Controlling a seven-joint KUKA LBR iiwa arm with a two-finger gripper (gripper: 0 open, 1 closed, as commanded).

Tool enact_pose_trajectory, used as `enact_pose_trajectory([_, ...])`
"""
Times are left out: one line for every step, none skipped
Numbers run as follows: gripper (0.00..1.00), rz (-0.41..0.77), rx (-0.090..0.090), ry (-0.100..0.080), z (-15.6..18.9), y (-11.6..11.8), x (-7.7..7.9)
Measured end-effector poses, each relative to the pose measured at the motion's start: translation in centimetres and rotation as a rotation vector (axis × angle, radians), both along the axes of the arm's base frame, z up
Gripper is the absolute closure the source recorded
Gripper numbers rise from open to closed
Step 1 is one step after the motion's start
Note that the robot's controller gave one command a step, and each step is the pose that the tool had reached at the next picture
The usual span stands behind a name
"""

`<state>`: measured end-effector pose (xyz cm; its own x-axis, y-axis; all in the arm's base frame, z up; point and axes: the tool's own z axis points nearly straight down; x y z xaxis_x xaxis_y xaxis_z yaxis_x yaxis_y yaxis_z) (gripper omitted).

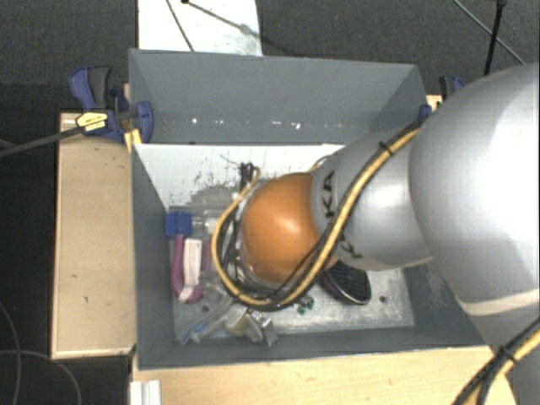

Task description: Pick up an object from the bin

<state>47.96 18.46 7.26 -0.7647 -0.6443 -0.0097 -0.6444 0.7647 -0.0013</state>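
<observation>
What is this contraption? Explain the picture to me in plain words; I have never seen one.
This is a single picture, taken by a camera looking down from above and a little to one side. The big silver thing is a robot arm reaching in from the right. The orange cover and the yellow cable are parts of its wrist. Below is a grey metal bin of small loose things: a blue piece and a pink one at the left, a black round thing at the right, and a small heap just under the wrist. Whether the arm holds anything cannot be told.
</observation>
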Motion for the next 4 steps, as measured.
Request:
enact_pose_trajectory([1.0, -0.006, -0.002, 0.004, -0.1, -0.1, -0.1])
enact_pose_trajectory([1.0, -0.015, -0.002, 0.004, 1.8, 0.0, 0.0])
enact_pose_trajectory([1.0, -0.024, -0.002, 0.003, 3.4, 0.1, 0.1])
enact_pose_trajectory([1.0, -0.035, -0.002, 0.003, 6.9, 0.1, 0.2])
